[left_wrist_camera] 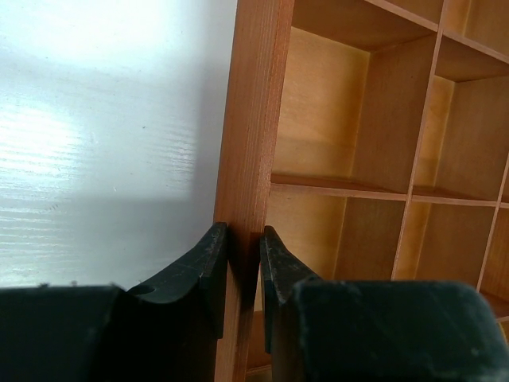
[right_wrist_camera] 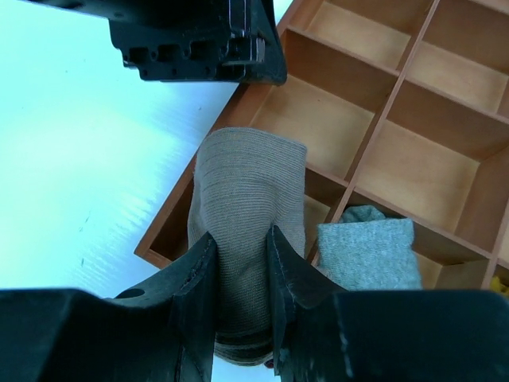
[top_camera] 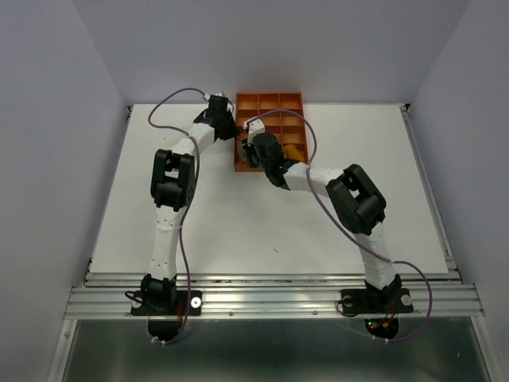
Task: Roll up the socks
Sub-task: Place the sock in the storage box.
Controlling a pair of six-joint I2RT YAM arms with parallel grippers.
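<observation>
Busy at the tray (left_wrist_camera: 253, 119)
Left gripper (left_wrist_camera: 244, 239) clamps its wall, right gripper (right_wrist_camera: 240, 243) squeezes the brown sock (right_wrist_camera: 250, 183) (grey sock (right_wrist_camera: 370, 251) is in a slot)

No text, label or number can be read anywhere.

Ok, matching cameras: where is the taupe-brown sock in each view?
Top external: not discernible; the right arm covers the near-left corner of the orange tray.
Left wrist: not in it.
Right wrist: lower centre, taupe-brown sock held by the right gripper.
Shared landmark: the tray's left wall.
</observation>
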